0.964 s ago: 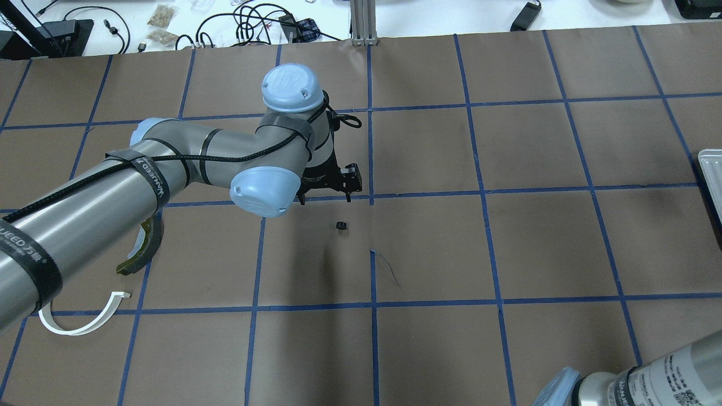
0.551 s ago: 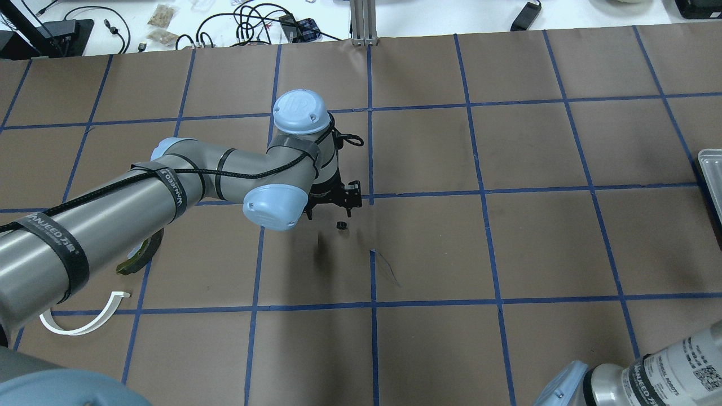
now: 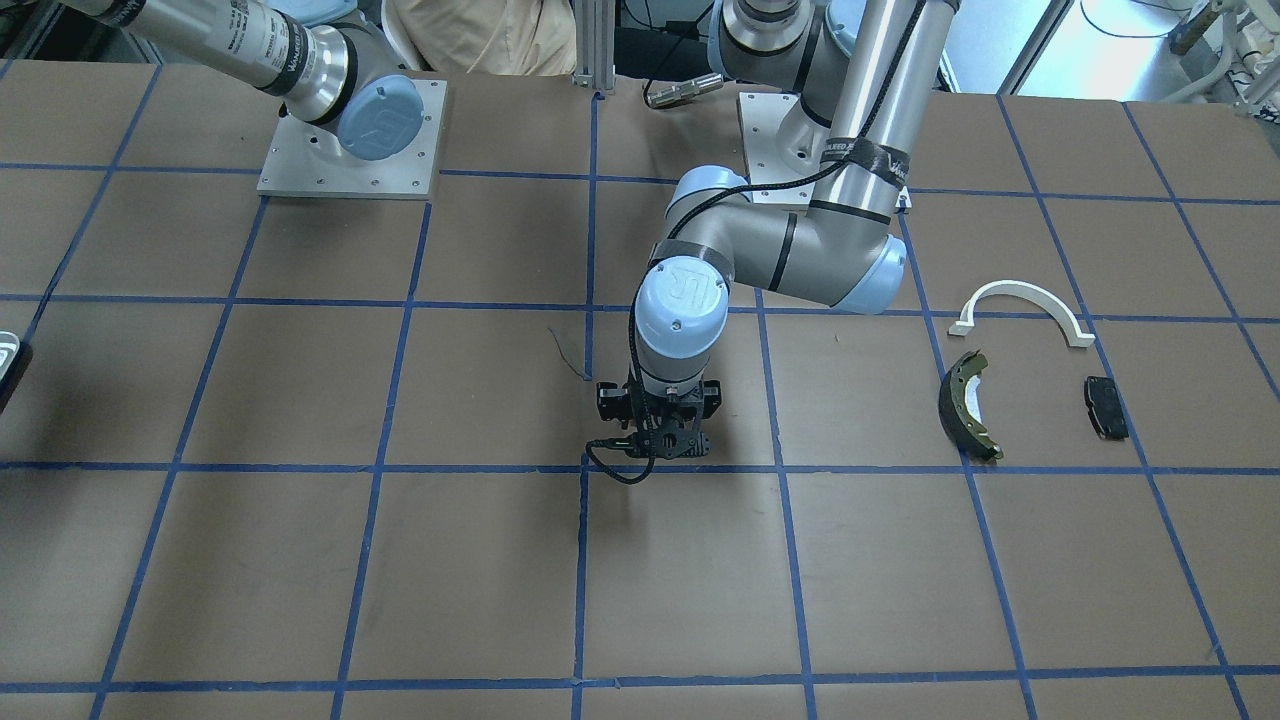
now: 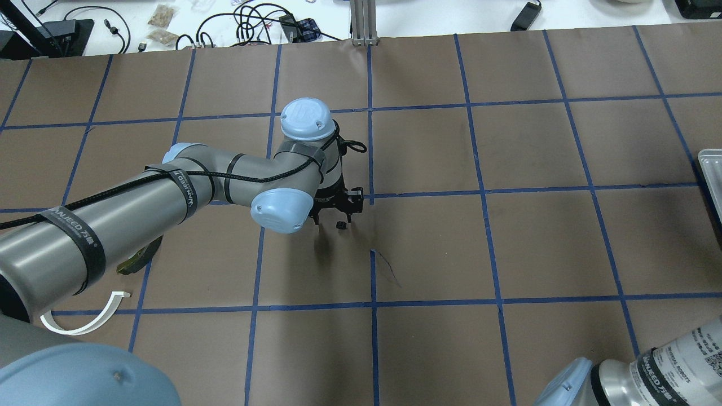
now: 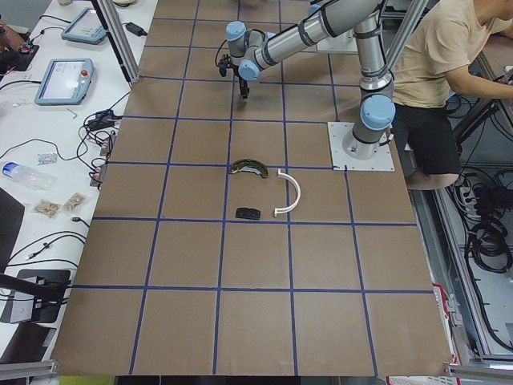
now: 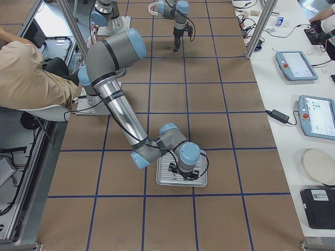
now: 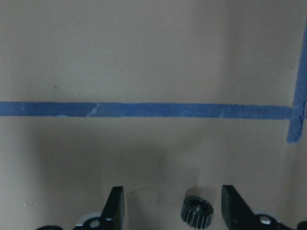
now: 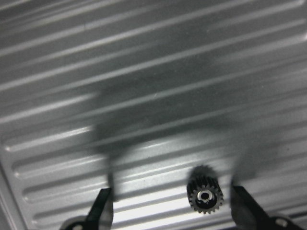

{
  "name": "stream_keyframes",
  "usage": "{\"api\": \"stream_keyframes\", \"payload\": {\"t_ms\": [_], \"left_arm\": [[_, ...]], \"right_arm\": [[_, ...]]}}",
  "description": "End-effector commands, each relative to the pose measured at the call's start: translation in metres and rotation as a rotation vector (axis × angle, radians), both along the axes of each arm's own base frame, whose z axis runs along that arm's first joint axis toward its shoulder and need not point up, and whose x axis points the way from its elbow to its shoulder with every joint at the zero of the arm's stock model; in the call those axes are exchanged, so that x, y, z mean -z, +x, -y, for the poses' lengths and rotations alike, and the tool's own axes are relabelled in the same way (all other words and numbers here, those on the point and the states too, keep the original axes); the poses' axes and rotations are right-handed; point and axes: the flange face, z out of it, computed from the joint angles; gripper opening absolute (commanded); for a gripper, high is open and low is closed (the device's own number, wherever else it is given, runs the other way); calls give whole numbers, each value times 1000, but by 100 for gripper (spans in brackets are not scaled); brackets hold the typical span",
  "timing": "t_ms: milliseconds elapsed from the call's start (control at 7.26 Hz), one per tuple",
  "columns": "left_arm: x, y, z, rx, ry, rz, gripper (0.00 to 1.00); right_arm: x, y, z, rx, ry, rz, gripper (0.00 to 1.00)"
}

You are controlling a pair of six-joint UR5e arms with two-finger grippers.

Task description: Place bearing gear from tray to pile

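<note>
Two small black toothed gears lie under my grippers, one apiece. The loose gear (image 7: 196,213) sits on the brown paper of the table (image 4: 428,248), just beside a crossing of blue tape lines near the middle. It lies on its toothed side with its bore pointing sideways, so its axis is level; it is squat, with no long side to speak of. My left gripper (image 7: 172,201) hangs low over it with the jaws spread wide, one finger on each side of the gear and neither touching it. The gear lies nearer one finger than the other, and I grip nothing. The pile is well apart from it, toward my left: the olive-grey brake shoe (image 3: 965,405), the white arch (image 3: 1020,300) and the black pad (image 3: 1105,407) lie close together without touching. At the far right end of the table, my right gripper (image 8: 171,196) hovers inside the ribbed metal tray (image 8: 144,72), jaws equally wide and empty. The tray gear (image 8: 205,195) rests flat on the ribs between those fingers, bore upward, off-centre, with a gap to each finger.
</note>
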Motion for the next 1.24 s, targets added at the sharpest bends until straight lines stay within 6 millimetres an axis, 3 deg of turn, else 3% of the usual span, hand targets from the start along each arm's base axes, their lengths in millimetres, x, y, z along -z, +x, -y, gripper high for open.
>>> {"api": "stream_keyframes", "payload": {"t_ms": [0, 138, 276, 413, 689, 964, 1102], "left_arm": [[3, -11, -6, 19, 3, 3, 73], [2, -11, -6, 19, 3, 3, 68], [3, -11, -6, 19, 5, 2, 39], [3, -11, -7, 21, 6, 2, 6], [-1, -11, -3, 18, -1, 0, 0], [-22, 1, 14, 7, -31, -4, 0], [-41, 29, 34, -6, -27, -4, 0]], "right_arm": [[1, -2, -2, 4, 13, 15, 76], [-1, -2, -2, 13, 23, 30, 66], [1, -1, -2, 16, 27, 37, 55], [-2, 0, -2, 19, 33, 46, 53], [-4, 1, 0, 50, 33, 42, 50], [-4, 2, 0, 94, 32, 41, 19], [-5, 3, 0, 97, 31, 42, 11]]}}
